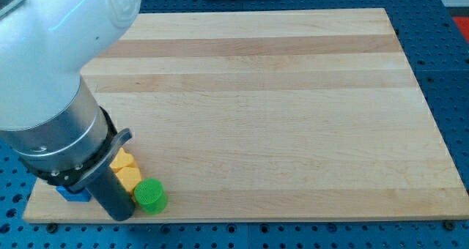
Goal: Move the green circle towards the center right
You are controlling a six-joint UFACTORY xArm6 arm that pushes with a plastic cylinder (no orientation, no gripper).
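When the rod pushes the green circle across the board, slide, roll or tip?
Probably slides: the green circle sits flat on the smooth wooden board. It looks squat, so tipping seems unlikely. Its round side may let it slip off my tip, just to its left.

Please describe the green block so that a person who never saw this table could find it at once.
Look at the wooden board, at its corner in the view's bottom left. The green circle lies there near the bottom edge, just right of my tip. Its yellow neighbours are angular; it alone is round and green.
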